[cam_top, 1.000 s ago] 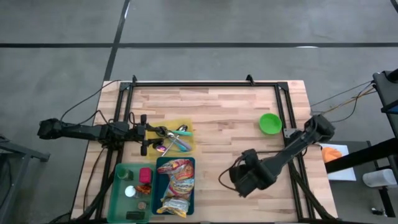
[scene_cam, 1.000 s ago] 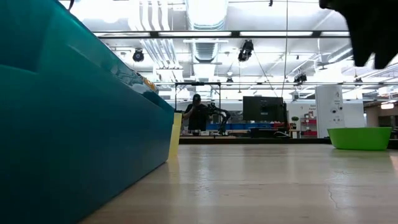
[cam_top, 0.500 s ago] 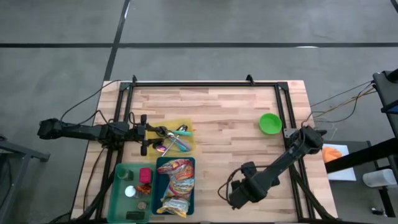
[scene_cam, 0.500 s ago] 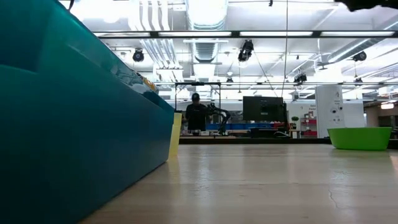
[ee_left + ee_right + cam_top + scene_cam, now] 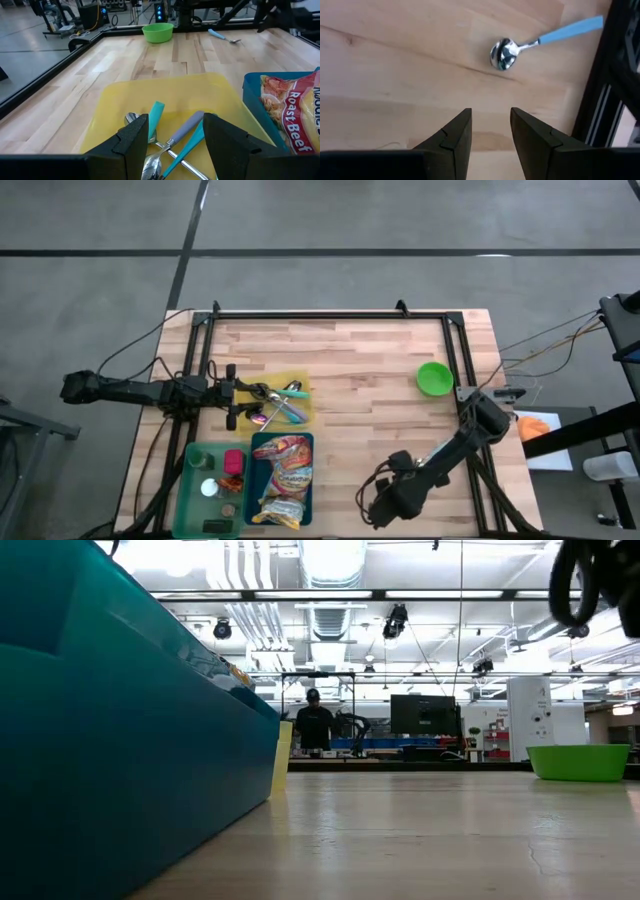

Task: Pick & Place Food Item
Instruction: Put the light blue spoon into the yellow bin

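Note:
The food items are noodle packets, one marked "Roast Beef", lying in a teal bin at the near left. My right gripper hangs over bare table near the front edge, right of the bin. It points steeply down and is open, with nothing between its fingers. A blue-handled spoon lies on the wood beyond it, untouched. My left gripper waits open at the table's left, low over a yellow tray of cutlery.
A green bowl stands at the right. A green bin of small items sits left of the teal bin. A black frame rail runs close past the spoon. The teal bin's wall fills the low view's left.
My right gripper has moved toward the table's near edge and sunk lower, tipping to point more steeply down. Its finger gap shows no difference.

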Robot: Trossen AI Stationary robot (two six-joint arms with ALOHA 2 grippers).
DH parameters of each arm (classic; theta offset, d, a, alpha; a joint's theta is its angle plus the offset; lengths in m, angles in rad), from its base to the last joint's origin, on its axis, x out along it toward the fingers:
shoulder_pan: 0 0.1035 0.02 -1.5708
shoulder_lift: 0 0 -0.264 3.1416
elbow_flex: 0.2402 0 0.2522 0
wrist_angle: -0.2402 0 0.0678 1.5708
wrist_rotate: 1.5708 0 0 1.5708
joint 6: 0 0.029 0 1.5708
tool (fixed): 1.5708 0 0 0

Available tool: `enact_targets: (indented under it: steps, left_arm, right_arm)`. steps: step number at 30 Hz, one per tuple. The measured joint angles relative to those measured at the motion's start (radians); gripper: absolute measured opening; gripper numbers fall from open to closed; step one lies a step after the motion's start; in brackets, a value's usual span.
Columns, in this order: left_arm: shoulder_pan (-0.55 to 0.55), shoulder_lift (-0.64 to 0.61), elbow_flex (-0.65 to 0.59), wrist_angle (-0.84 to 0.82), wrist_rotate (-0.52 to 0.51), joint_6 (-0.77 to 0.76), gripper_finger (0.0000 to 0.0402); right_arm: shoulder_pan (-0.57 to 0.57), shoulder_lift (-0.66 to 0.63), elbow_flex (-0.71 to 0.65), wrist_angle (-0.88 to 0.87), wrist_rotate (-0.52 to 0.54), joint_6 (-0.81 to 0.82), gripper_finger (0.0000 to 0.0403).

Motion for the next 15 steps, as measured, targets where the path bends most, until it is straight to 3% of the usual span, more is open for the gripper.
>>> enact_targets:
  steps: [15]
  left_arm:
    - [0.0,0.0,0.0,0.0,0.0,0.0,0.0189]
  right_arm:
    - [0.002,0.054,-0.052,-0.001,0.021,-0.074,0.0134]
